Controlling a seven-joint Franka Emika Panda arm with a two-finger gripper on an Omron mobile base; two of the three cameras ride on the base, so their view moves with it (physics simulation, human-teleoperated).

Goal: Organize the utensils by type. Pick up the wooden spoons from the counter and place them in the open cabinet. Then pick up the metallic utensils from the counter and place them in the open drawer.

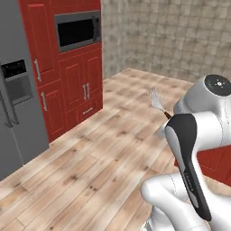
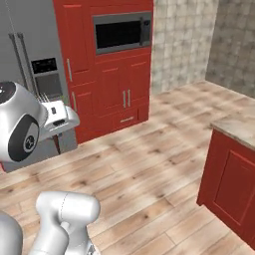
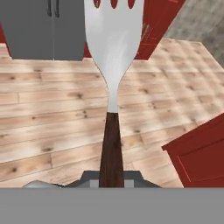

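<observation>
The hand (image 3: pixel 111 181) is pinching the fork (image 3: pixel 113 65) by its dark brown handle, and the silver tines point upward, so the fork's long axis lies across the hand's own reach. In the left base view the fork (image 1: pixel 157 102) sticks up past the white arm, high over the wooden floor (image 1: pixel 90 158), tines uppermost. A red cabinet corner (image 3: pixel 199 153) lies low to one side of the hand (whether it belongs to the open drawer I cannot tell). A counter (image 2: pixel 239 127) with red units shows at the right. My judgement: the fork must travel tines-up to the drawer.
</observation>
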